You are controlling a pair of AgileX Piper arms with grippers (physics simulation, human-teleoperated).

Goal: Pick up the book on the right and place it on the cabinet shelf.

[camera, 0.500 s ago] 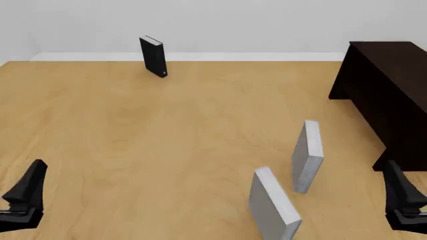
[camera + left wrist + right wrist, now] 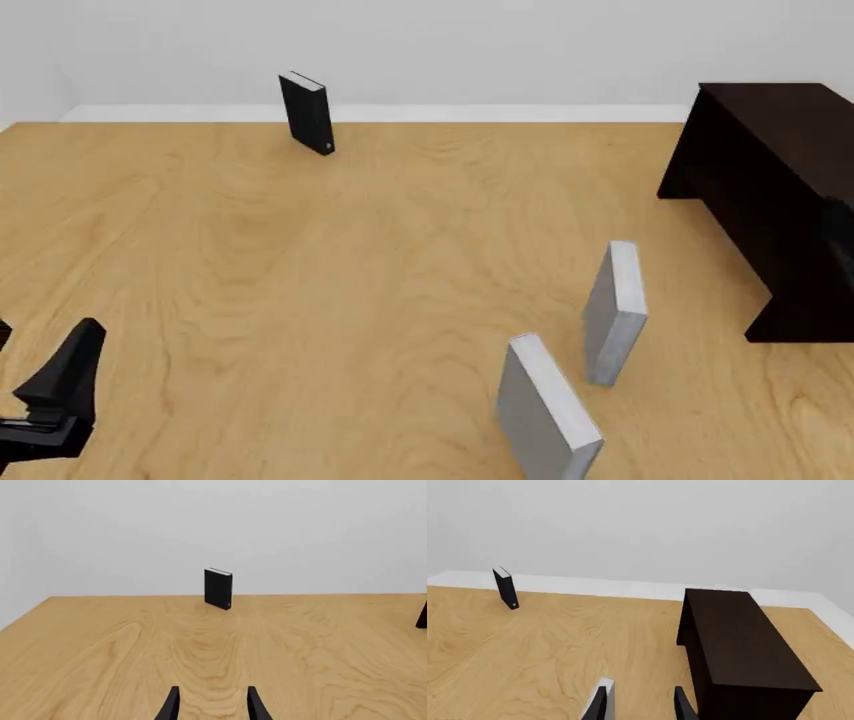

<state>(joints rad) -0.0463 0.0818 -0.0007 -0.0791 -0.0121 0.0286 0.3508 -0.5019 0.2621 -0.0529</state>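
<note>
Front view: plain light-grey book (image 2: 615, 310) standing upright.

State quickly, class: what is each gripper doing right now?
Left gripper: open, holding nothing.
Right gripper: open, holding nothing.

We note the light-grey slab-like hardcover book (image 2: 615, 310) standing upright on the pale wooden table (image 2: 334, 270), right of centre. The second grey hardcover book (image 2: 545, 410) stands just beside it, nearer us and to its left. The large dark brown wooden cabinet (image 2: 774, 190) sits at the right edge. The black upright book (image 2: 306, 112) stands at the far edge, left of centre, well apart.
</note>
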